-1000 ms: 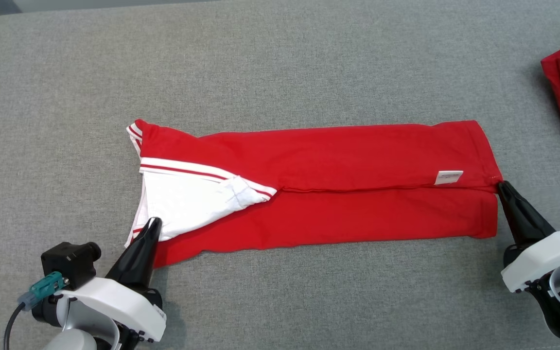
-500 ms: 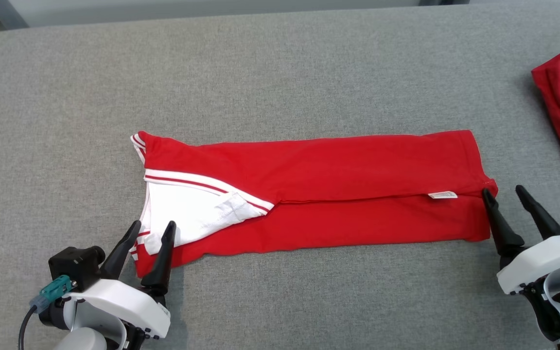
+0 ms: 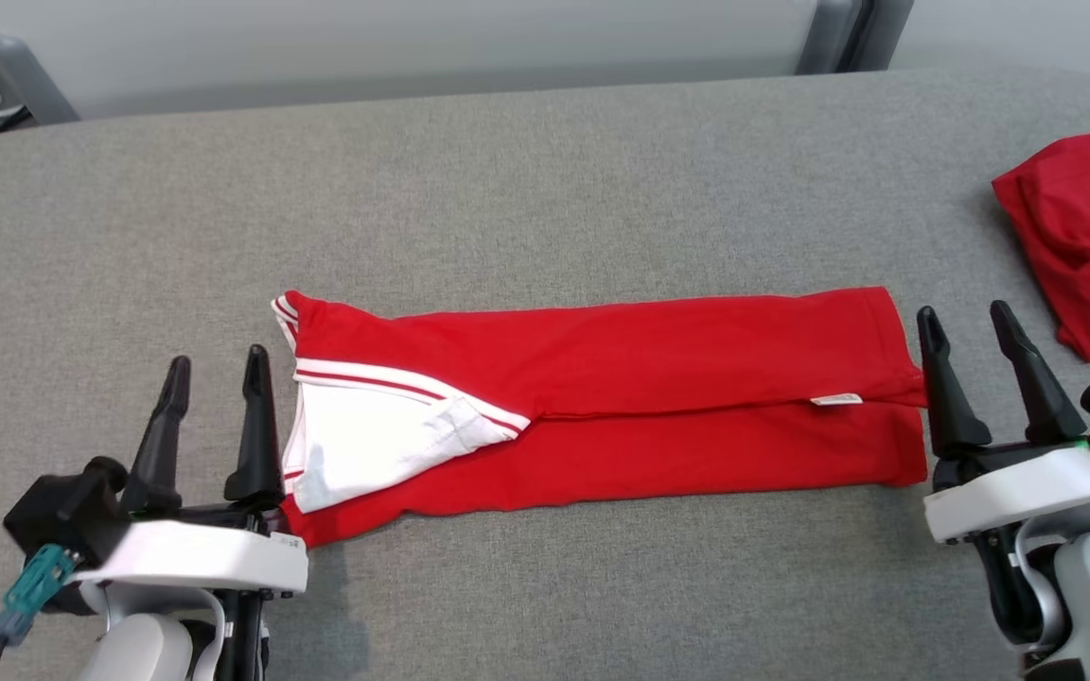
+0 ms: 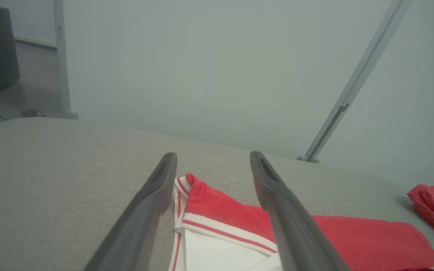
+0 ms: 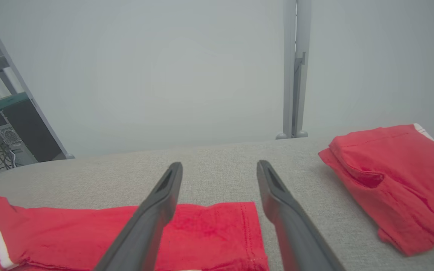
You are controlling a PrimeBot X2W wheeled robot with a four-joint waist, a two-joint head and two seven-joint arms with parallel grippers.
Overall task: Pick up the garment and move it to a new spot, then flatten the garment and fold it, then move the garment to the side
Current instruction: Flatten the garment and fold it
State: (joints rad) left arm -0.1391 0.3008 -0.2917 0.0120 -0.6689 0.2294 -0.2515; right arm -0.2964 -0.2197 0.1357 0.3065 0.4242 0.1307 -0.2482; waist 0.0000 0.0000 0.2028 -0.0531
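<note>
Grey table point(image 3: 545, 189); both end effectors point(image 3: 217, 356) point(image 3: 962, 308) agape, empty.

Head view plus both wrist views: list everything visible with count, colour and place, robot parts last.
folded garment: 1, red with white striped collar, lying flat mid-table as a long strip
label: 1, white, on that garment near its right end
second garment: 1, red, loosely folded, table's far right
table: 1, grey fabric top, under everything
left gripper: 1, dark fingers, open, empty, by the collar end
right gripper: 1, dark fingers, open, empty, by the hem end
</note>
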